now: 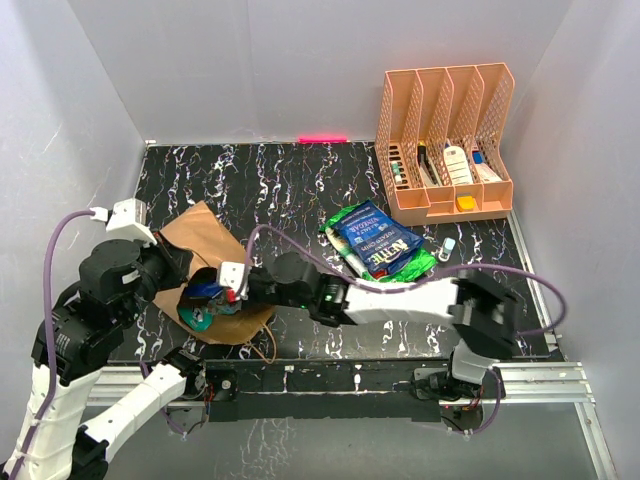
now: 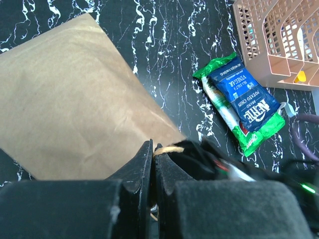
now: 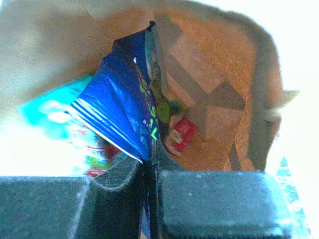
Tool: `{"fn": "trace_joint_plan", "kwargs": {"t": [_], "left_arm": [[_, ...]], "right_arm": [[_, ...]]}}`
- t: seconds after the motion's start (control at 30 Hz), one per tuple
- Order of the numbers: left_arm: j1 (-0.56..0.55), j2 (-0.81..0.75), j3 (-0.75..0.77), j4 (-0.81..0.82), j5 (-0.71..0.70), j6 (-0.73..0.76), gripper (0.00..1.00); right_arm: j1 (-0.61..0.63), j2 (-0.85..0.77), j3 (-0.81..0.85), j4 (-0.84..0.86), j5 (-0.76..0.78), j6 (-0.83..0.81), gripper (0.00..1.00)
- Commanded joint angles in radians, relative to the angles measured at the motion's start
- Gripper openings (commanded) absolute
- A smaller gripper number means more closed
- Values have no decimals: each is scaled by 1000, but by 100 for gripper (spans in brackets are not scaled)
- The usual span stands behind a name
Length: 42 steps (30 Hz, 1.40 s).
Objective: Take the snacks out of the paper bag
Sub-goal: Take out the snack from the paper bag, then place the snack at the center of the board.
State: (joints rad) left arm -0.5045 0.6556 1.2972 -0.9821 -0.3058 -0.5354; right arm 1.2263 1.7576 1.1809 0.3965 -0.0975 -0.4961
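The brown paper bag (image 1: 205, 240) lies on its side at the left of the table, its mouth toward the near edge. My left gripper (image 2: 153, 147) is shut on the bag's twisted paper handle (image 2: 172, 147) at the mouth. My right gripper (image 3: 148, 157) is inside the bag's mouth (image 1: 222, 288), shut on the edge of a bright blue packet (image 3: 119, 109). A teal packet (image 3: 50, 112) and a small red packet (image 3: 183, 132) lie deeper in the bag. A large green packet (image 1: 410, 268) with a dark blue packet (image 1: 375, 238) on it lies on the table to the right.
The orange file rack (image 1: 445, 140) with small bottles and tubes stands at the back right. A small pale object (image 1: 447, 244) lies right of the packets. A pink strip (image 1: 322, 138) lies at the back edge. White walls enclose the table.
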Motion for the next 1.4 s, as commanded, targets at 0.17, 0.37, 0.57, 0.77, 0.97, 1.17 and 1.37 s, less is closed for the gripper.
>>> {"fn": "trace_joint_plan", "kwargs": {"t": [0.17,0.37,0.57,0.77,0.97,1.17,1.37], "left_arm": [[-3,-17,26,37,-27,20,0],[-3,-28,-3,65,-30,32,0],[-2,-30,-19,86,-25,34,0],[-2,-34,-23,85,-23,32,0],[-3,-24,-2,72,-21,32,0],[-3,-18,9,61,-12,22,0],[-3,-9,48,32,-22,20,0]], "right_arm": [[35,-410,-96,-388,62,683,7],[35,-686,-161,-729,138,1026,7],[32,-960,-220,-995,502,1413,7],[33,-1035,-296,-964,887,1592,7],[-91,-805,-201,-805,1066,1466,7],[-493,-596,-140,-430,486,1307,7],[-657,-463,-87,-262,313,1432,7]]}}
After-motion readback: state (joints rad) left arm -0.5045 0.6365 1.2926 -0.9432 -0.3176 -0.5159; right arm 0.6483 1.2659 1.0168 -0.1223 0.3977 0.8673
